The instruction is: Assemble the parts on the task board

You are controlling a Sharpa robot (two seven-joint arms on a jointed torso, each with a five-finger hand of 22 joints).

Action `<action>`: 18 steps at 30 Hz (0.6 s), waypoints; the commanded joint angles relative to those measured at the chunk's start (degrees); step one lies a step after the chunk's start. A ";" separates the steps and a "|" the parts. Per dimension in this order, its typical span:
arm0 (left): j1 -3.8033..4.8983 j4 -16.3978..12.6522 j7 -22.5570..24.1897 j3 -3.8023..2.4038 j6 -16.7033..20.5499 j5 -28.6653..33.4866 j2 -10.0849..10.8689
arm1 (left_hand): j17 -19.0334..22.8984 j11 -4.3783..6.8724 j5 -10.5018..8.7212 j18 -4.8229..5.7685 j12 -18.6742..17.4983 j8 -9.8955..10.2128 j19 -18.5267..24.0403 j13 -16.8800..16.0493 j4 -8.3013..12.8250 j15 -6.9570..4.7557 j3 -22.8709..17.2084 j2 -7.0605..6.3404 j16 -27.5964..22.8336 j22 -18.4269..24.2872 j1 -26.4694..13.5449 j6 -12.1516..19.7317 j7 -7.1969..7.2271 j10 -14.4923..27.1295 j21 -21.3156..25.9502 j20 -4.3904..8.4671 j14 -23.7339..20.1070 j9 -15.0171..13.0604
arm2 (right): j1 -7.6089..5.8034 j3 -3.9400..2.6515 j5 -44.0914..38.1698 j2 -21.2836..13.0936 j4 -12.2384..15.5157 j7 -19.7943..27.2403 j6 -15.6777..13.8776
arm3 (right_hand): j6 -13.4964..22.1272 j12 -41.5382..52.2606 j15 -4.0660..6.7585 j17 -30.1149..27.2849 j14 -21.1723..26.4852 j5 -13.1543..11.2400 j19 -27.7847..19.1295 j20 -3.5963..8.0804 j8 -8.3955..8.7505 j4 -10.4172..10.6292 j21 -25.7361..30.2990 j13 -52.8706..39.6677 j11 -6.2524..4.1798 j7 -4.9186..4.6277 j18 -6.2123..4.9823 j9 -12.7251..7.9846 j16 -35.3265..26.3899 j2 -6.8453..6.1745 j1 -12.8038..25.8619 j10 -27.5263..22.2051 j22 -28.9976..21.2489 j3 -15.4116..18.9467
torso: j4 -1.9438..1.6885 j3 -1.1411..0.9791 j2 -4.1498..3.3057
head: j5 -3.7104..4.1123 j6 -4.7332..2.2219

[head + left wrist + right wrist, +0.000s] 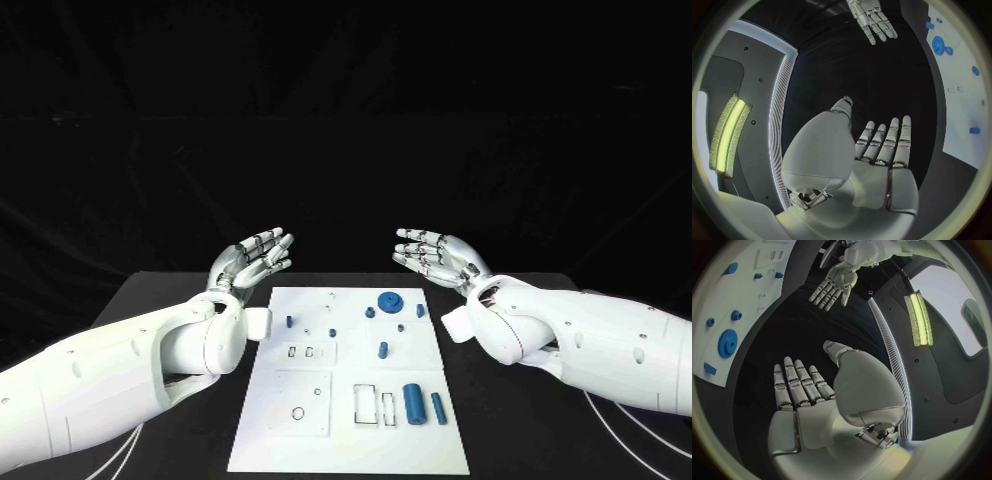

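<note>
Both hands spread, empty: left hand (254, 258), right hand (437, 256). Parts (414, 403) lie loose on task board (320, 440) between/below them; assy apparently not begun.

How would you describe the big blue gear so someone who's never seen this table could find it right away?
Start at the white task board in the middle of the black table. Look to its far end, between the two raised hands, slightly toward the robot's right. The blue gear lies there: round, toothed, and clearly the widest blue piece, while its neighbours are small pegs and blocks.
</note>
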State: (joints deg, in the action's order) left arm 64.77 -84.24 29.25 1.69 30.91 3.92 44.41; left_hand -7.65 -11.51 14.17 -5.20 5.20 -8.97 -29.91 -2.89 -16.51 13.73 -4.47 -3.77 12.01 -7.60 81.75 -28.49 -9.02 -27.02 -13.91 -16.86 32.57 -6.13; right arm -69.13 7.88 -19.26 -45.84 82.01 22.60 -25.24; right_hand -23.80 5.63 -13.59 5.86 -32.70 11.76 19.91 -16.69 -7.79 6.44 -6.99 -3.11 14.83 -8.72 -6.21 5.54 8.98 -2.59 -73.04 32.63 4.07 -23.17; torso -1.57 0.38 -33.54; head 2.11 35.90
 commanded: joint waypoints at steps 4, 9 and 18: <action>1.20 -2.19 1.42 -0.08 -2.11 -0.01 1.45 | -2.95 -1.25 -0.41 -1.95 3.95 -3.94 -8.45 -1.27 0.27 -2.92 -0.93 -0.58 5.37 -1.50 3.32 -10.61 -4.37 -18.41 -4.64 0.40 12.22 -2.41 | -1.37 -0.06 -11.94 -0.52 -0.41 -1.79 0.18 | -15.44 1.03 2.41 1.59 -14.97 0.15 18.04 0.12 -4.85 -5.19 -7.04 -0.58 -1.81 -7.27 -3.22 2.96 3.18 -2.24 -3.85 17.92 2.56 -3.02 | -0.90 0.24 -2.12 | 0.54 -0.41; 2.12 -4.59 0.66 -0.12 -3.21 -0.92 3.19 | -5.44 0.76 -0.46 -5.26 4.80 -6.19 -15.07 -1.12 0.33 -5.30 -1.82 -1.62 8.79 -2.95 6.07 -16.66 -3.90 -25.70 -8.84 0.78 19.25 -3.62 | -2.56 -0.11 -22.34 -0.58 -1.31 -6.04 1.83 | -21.47 1.52 4.33 2.43 -21.24 -0.32 23.58 0.81 -6.68 -6.56 -9.84 -0.67 -3.23 -6.18 -4.39 3.87 5.53 -3.73 -4.04 22.58 3.42 -4.46 | -1.22 0.49 -3.49 | 1.00 -0.26; 3.23 -10.04 -0.93 -0.33 -4.89 -1.44 6.06 | -8.60 2.40 -0.51 -5.35 4.18 -6.80 -20.61 -1.02 0.06 -7.51 -3.41 -3.13 12.33 -5.31 7.80 -19.09 -3.08 -31.52 -14.18 3.70 25.34 -3.84 | -4.52 -0.20 -45.30 -0.01 -2.11 -15.70 6.51 | -27.56 1.96 8.97 6.53 -34.23 -1.65 36.33 5.96 -8.74 -6.80 -18.83 -1.17 -7.02 -3.12 -4.31 4.68 10.90 -7.08 -2.83 31.74 7.51 -4.00 | -2.09 0.94 -6.10 | 1.98 -0.21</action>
State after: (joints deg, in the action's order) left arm 67.74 -93.62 28.89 1.44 28.44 3.30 50.38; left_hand -16.10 -9.13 13.96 -9.77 9.75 -15.62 -50.03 -3.98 -16.53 6.26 -7.47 -6.72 24.00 -12.76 89.23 -47.22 -12.06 -58.14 -27.78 -13.07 57.44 -9.92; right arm -73.57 7.69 -50.74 -45.95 79.85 12.69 -22.43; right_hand -49.78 7.42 -5.49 11.64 -64.38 10.36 53.65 -11.55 -15.99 -0.11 -24.05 -4.18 8.59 -11.63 -9.78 9.98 18.89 -9.01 -76.01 62.40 10.81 -27.18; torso -3.24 1.09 -38.49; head 3.77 35.66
